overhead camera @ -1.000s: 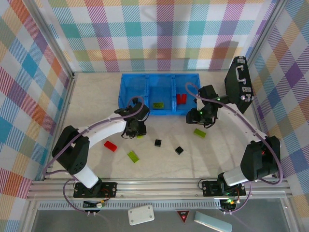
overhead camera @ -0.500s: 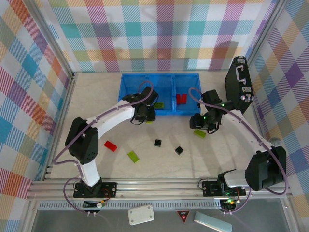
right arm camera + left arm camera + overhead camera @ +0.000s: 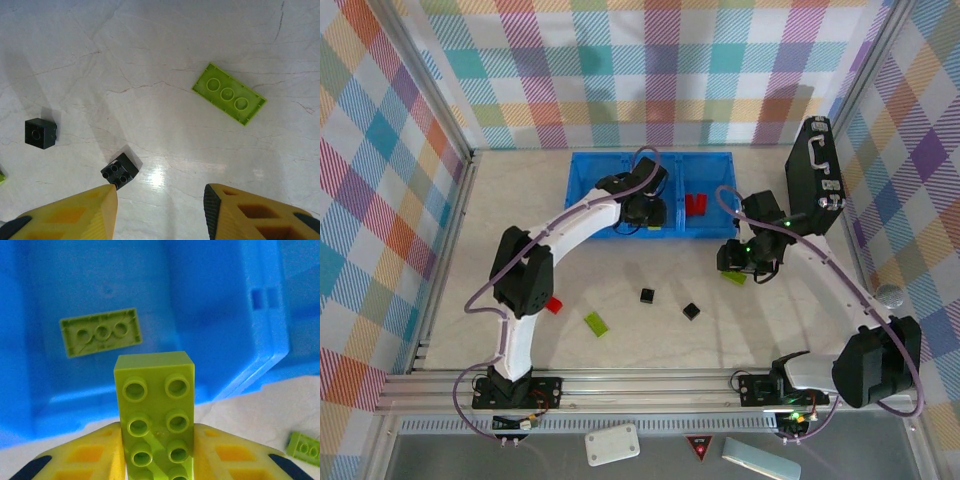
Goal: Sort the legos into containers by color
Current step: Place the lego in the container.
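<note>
My left gripper (image 3: 642,212) is shut on a lime-green brick (image 3: 156,405) and hangs over the middle compartment of the blue bin (image 3: 576,195). Another green brick (image 3: 101,332) lies on that compartment's floor. Two red bricks lie in the right compartment. My right gripper (image 3: 745,262) is open above the table with nothing between its fingers. A green brick (image 3: 229,93) lies ahead of it. Two black bricks (image 3: 41,133) (image 3: 120,170) lie to its left. On the table there are also a green brick (image 3: 596,322) and a red brick (image 3: 552,304).
A black case with a handle (image 3: 815,175) stands at the back right, close to the right arm. The green brick (image 3: 304,447) ahead of my right gripper lies on the table just outside the bin's front wall (image 3: 260,330). Plaid walls enclose the table.
The left arm has swung from the table to over the bin's middle compartment, carrying the green brick. The right gripper has shifted slightly right, staying open.
</note>
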Controlling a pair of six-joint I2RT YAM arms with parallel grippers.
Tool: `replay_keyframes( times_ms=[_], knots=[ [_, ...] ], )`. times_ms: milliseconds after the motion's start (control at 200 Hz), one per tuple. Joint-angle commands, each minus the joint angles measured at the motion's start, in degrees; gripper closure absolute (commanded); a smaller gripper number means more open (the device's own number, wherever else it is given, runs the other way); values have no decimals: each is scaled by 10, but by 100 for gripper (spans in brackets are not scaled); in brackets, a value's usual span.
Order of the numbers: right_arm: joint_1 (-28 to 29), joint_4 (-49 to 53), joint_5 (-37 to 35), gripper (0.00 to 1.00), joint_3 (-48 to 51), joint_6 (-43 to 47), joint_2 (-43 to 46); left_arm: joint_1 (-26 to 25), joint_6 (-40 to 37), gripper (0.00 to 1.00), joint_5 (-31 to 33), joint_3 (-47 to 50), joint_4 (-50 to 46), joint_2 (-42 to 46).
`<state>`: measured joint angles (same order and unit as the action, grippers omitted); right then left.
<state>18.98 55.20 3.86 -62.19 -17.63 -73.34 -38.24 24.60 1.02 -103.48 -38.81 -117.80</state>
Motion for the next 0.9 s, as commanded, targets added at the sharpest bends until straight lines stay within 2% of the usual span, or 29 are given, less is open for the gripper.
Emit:
replay_keyframes(
  times_ms=[0, 355, 685, 895],
  knots=[
    [3, 25, -8, 49, 0, -6, 16, 1, -13, 65, -22, -43, 19, -32],
    [4, 45, -18, 49, 11, -7, 48, 32, 15, 65, -84, -98, 56, -115],
    [3, 49, -16, 49, 18, -7, 57, 54, 20, 65, -147, -100, 99, -145],
    [4, 46, -14, 49, 21, -9, 57, 58, 20, 62, -162, -98, 108, -160]
  ],
)
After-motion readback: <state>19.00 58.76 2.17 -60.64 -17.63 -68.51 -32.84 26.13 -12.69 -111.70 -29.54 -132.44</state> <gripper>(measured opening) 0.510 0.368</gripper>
